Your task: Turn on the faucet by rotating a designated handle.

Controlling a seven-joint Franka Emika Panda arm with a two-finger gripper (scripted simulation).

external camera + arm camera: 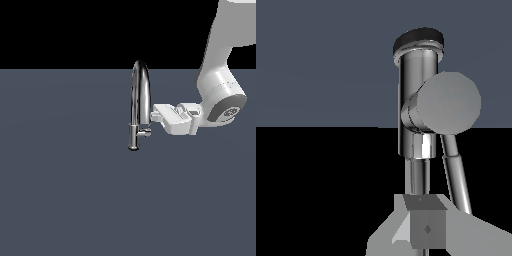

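The chrome faucet (140,87) stands upright mid-scene, with its arched spout rising from a short cylinder. Its stubby handle (145,133) sticks out of that cylinder toward the exterior view's right. My gripper (153,114) comes in level from the exterior view's right. Its tips are beside the faucet's riser and a little above the handle, and whether they touch is unclear. In the wrist view the faucet's cylinder (415,75) fills the middle and the handle's (448,102) round end faces the camera. My gripper (423,212) appears shut, with nothing held.
The faucet stands on a flat dark grey-blue surface (65,190) with black background behind. My white arm (220,75) comes down from the upper corner on the exterior view's right.
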